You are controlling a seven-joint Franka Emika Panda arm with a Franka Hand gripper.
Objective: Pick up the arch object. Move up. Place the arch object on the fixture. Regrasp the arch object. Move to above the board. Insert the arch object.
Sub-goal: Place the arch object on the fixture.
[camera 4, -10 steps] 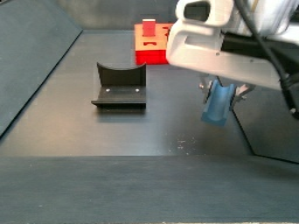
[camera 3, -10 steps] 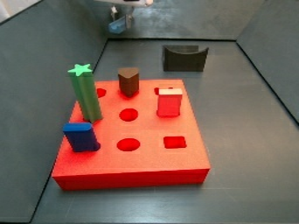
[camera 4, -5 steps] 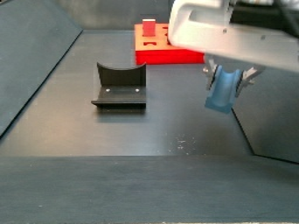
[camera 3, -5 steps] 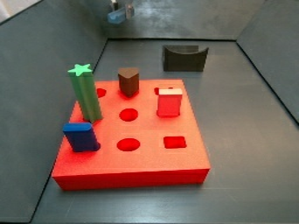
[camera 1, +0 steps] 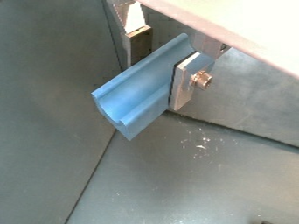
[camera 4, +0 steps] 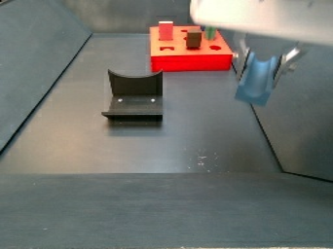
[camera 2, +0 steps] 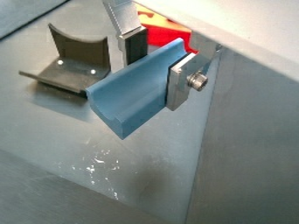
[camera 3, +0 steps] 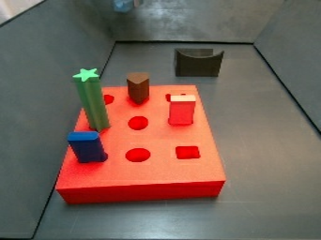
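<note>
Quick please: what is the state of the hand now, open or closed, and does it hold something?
Hand: closed on the arch object, held clear of the floor, off to the side of the fixture.

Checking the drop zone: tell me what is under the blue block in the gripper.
Under the arch object, clamped in the gripper, both wrist views show bare grey floor with pale scuffs. The fixture stands off to one side. The floor straight beneath the block is bare.

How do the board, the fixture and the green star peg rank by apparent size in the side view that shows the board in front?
1. Board, clearly largest.
2. Green star peg.
3. Fixture, though it stands farther back, so this order is unsure.
</note>
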